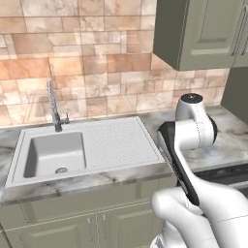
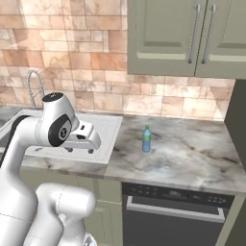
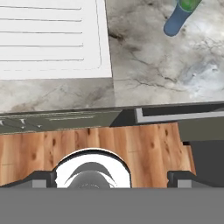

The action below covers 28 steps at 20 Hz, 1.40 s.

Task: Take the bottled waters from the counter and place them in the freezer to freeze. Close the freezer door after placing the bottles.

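One bottled water (image 2: 146, 139), translucent blue with a green cap, stands upright on the marbled counter (image 2: 192, 153) to the right of the white drainboard (image 2: 108, 134). The hand view shows the same bottle (image 3: 180, 16) at its top right edge, partly cut off. My gripper (image 2: 80, 150) hangs over the drainboard's front edge, well left of the bottle and pointing down. In the hand view its fingertips (image 3: 43, 179) stand wide apart: the gripper (image 3: 111, 180) is open and holds nothing. The freezer and the freezer door are out of view.
The sink (image 1: 53, 155) with a tall faucet (image 1: 54, 109) lies at the left. A black-fronted dishwasher (image 2: 173, 216) sits under the counter below the bottle. Green wall cabinets (image 2: 192, 33) hang above. A tall dark panel (image 2: 236, 120) bounds the counter's right end.
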Motion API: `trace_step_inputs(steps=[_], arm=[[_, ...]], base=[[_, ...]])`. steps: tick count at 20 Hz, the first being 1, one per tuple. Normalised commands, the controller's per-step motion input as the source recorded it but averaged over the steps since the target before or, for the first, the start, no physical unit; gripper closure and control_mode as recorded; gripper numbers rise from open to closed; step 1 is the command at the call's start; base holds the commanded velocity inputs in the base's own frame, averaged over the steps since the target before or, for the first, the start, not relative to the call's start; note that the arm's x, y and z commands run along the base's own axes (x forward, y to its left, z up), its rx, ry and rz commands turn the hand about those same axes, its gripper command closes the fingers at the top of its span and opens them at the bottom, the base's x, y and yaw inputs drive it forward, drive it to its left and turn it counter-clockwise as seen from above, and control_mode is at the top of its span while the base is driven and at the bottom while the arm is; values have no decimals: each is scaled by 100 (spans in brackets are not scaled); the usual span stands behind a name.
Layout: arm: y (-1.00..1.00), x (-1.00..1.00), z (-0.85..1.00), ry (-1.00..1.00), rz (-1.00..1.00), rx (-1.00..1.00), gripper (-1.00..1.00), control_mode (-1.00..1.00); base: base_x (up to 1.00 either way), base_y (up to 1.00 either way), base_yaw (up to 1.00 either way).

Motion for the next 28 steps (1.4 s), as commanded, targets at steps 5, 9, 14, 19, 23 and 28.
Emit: trace_step_inputs(steps=[5,9,14,19,23,28], arm=[[0,0,0,0,0,0,-100,100],[0,0,0,0,0,0,-100,100],[0,0,0,0,0,0,-100,100],[0,0,0,0,0,0,-100,100],[0,0,0,0,0,0,-100,100],[0,0,0,0,0,0,-100,100]], base=[[21,-9,2],[0,-15,0],[0,-16,0],[0,-18,0],[0,-15,0],[0,-20,0]])
